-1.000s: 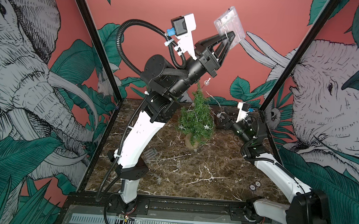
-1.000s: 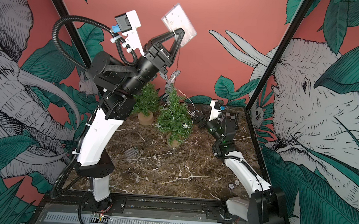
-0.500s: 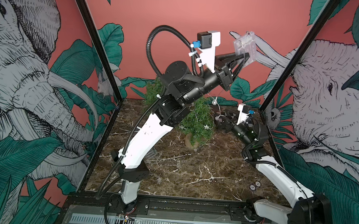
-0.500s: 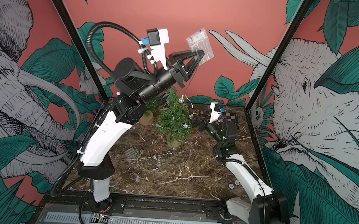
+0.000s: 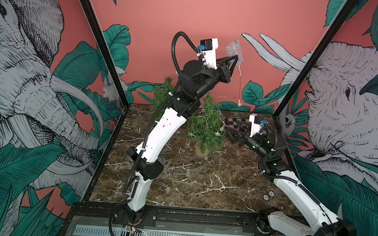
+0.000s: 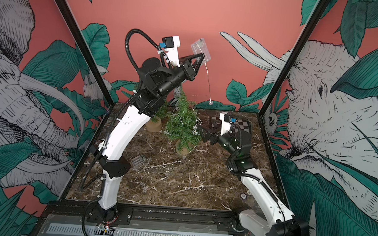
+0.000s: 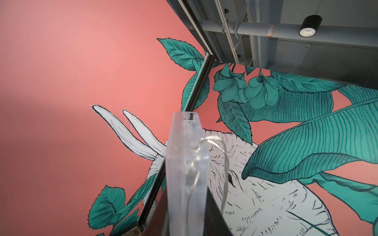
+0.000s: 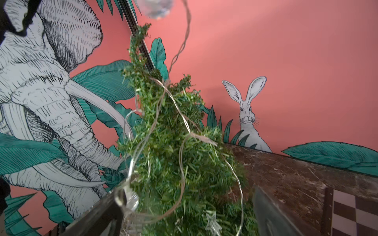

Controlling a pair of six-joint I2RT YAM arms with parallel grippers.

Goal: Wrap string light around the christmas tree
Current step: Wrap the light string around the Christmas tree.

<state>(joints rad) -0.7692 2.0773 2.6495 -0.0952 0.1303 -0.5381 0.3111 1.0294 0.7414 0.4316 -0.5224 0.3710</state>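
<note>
The christmas tree (image 5: 206,126) (image 6: 182,124) stands in a pot mid-table, with thin string light wire (image 8: 180,114) looped over its branches (image 8: 173,153). My left gripper (image 5: 235,58) (image 6: 199,56) (image 7: 186,220) is raised high by the back wall. It is shut on the light's clear battery box (image 5: 235,50) (image 6: 200,48) (image 7: 186,173). Wire hangs from the box down to a bulb (image 5: 239,103) (image 6: 210,102). My right gripper (image 5: 229,135) (image 6: 201,134) (image 8: 184,220) is open against the tree's right side, branches between its fingers (image 8: 98,214). A bulb (image 8: 126,200) lies by one finger.
A second small potted tree (image 5: 162,94) (image 6: 159,114) stands behind the left arm. A checkerboard (image 5: 237,122) (image 6: 244,124) lies at the back right. A small clear piece (image 5: 162,159) lies near the left arm's elbow. Black frame posts (image 5: 102,50) (image 5: 311,56) flank the table.
The left arm has carried the battery box to the right behind the tree and lower, so the wire now hangs free. The right gripper opened wider beside the tree.
</note>
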